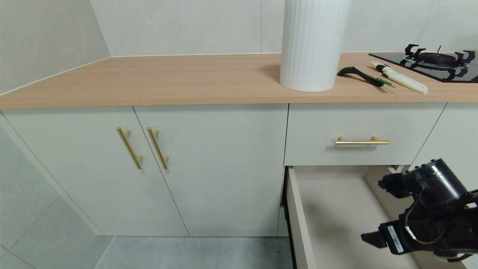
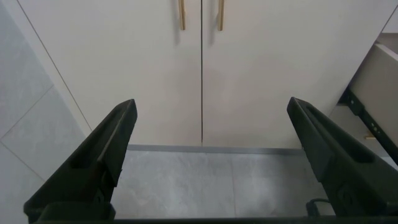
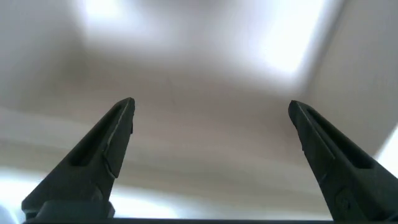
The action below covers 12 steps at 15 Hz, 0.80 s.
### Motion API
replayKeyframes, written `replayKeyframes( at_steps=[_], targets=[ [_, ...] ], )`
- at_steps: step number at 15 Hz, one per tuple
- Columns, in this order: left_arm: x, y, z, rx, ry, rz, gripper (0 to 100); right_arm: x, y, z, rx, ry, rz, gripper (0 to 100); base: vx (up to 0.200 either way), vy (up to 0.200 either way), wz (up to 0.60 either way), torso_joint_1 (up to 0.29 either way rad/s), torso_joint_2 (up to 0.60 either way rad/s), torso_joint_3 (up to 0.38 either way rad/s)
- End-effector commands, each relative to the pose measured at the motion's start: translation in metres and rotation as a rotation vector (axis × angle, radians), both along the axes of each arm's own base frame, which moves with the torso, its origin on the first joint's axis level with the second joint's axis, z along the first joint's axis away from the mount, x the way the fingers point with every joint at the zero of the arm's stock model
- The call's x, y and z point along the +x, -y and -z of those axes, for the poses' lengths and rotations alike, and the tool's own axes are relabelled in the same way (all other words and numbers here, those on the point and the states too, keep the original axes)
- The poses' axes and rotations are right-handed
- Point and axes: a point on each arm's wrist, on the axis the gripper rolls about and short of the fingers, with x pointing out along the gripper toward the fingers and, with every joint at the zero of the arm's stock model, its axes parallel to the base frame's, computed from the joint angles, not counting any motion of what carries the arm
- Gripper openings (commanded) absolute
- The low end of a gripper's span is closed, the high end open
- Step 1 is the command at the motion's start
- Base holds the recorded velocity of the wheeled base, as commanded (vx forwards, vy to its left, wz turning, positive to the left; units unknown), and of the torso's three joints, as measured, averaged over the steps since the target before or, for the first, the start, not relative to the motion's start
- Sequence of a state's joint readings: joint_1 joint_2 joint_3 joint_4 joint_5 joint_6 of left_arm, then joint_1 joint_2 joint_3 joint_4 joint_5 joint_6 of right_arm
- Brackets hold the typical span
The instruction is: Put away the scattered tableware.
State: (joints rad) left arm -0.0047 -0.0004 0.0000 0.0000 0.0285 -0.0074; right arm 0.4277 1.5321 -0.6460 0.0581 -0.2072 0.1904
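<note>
The right gripper point(image 3: 210, 106) has its jaws spread wide with nothing between them. They hang over the pale bottom of the open drawer point(image 1: 298, 209), which spreads out broadly beneath them. In the head view we see the right arm point(image 1: 433, 209) above the drawer's side farthest from its near wall. The left gripper point(image 2: 211, 102) also holds its jaws wide and empty. It faces the seam between the two cabinet doors point(image 2: 201, 68), with the grey floor point(image 2: 205, 180) below, well apart from both.

We take the white ribbed container point(image 1: 313, 45) as our landmark. It stands on the wooden counter point(image 1: 168, 82) near the front edge. The open drawer lies below it and toward the hob side, under a shut drawer with a gold bar handle point(image 1: 361, 142).

The tableware lies just beside the container, on its hob side.
- **Black spoon point(image 1: 360, 74):** its broad end points toward the container, and its thin handle runs diagonally away toward the counter's front edge.
- **White knife point(image 1: 401, 77):** it lies beyond the spoon on much the same diagonal. Its black-banded end is toward the back wall and its other end stops short of the front edge.
- **Thin green-tipped stick point(image 1: 386, 82):** it lies between the two, perhaps a chopstick, though it is too small for us to be sure.

The hob point(image 1: 437, 61) sits farther from the container, at the back. On the container's other side the counter stretches on to the corner of the walls.
</note>
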Motion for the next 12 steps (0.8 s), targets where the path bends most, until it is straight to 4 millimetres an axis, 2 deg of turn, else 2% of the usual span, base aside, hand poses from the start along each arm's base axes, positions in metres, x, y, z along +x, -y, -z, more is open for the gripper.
replayKeyframes(
  at_steps=[1,6,12],
  targets=[
    [0.0,0.0,0.0,0.001,0.0,-0.001,100,-0.001,0.007,-0.012,0.03,0.1,0.048,100,0.0,0.0,0.0,0.0,0.0,0.0],
    [0.0,0.0,0.0,0.0,0.0,-0.001,100,-0.008,0.009,-0.032,0.088,0.229,0.048,100,0.0,0.0,0.0,0.0,0.0,0.0],
    [0.0,0.0,0.0,0.0,0.0,-0.001,100,-0.019,0.014,-0.048,0.116,0.306,0.048,100,0.0,0.0,0.0,0.0,0.0,0.0]
  ],
)
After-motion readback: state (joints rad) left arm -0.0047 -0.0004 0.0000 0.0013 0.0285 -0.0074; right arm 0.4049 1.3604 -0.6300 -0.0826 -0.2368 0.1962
